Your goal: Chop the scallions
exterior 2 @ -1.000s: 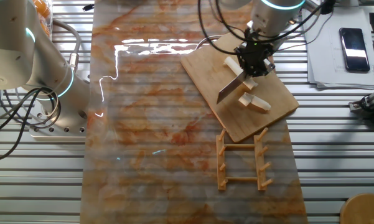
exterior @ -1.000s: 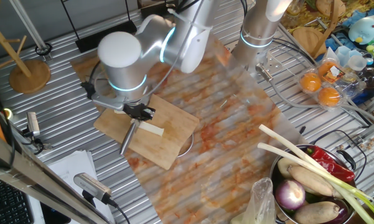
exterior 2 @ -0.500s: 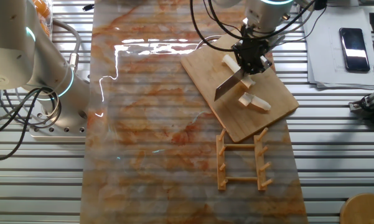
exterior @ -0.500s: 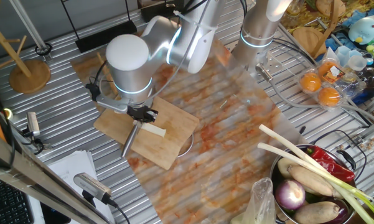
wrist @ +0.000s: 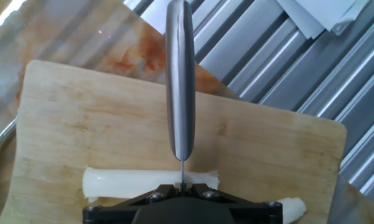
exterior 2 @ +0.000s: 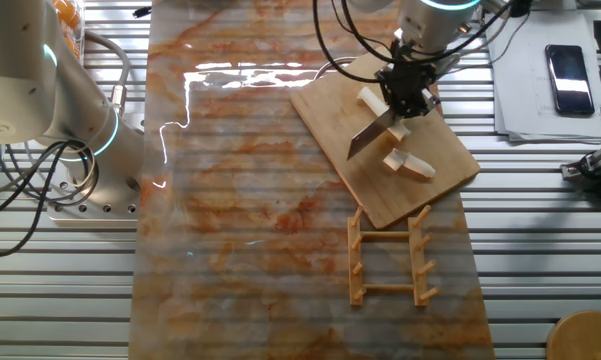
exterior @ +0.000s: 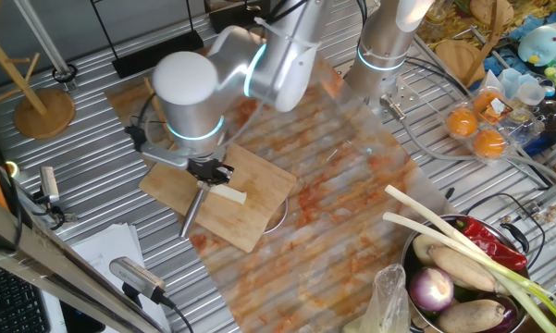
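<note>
1. Scallions are lying on the board, in pieces.
2. Gripper is clamping a knife, blade crossing over the stalk.
3. Rack is sitting beside the board.

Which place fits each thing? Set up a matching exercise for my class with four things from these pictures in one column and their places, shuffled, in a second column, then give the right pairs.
Things:
1. knife
2. scallions
3. wooden rack
4. phone

Places:
A. flat on the mat beside the cutting board
B. on papers at the table's edge
C. held in the hand, blade over the board
D. lying in pieces on the cutting board

Pairs: 1-C, 2-D, 3-A, 4-B
</note>
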Motion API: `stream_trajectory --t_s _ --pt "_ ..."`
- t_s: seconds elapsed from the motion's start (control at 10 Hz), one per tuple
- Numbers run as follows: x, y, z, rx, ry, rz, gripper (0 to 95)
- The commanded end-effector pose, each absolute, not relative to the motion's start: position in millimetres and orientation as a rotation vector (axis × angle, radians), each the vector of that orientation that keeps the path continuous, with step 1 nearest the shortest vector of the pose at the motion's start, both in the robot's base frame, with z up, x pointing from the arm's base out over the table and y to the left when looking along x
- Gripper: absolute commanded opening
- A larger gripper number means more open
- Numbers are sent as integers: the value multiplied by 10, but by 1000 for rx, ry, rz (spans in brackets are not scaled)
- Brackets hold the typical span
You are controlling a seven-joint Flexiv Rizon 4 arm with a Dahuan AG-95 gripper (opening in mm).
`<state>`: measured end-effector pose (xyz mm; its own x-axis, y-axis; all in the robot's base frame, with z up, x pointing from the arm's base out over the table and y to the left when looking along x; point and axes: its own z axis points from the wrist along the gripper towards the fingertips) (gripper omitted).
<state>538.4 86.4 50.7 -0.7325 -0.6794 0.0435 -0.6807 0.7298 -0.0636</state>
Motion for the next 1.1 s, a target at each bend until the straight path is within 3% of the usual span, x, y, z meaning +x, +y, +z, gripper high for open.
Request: stream_trajectory --t_s 0.1,1.1 --pt "5345 838 271 1164 -2892 123 0" --pt "5306 813 257 1167 -2917 92 0"
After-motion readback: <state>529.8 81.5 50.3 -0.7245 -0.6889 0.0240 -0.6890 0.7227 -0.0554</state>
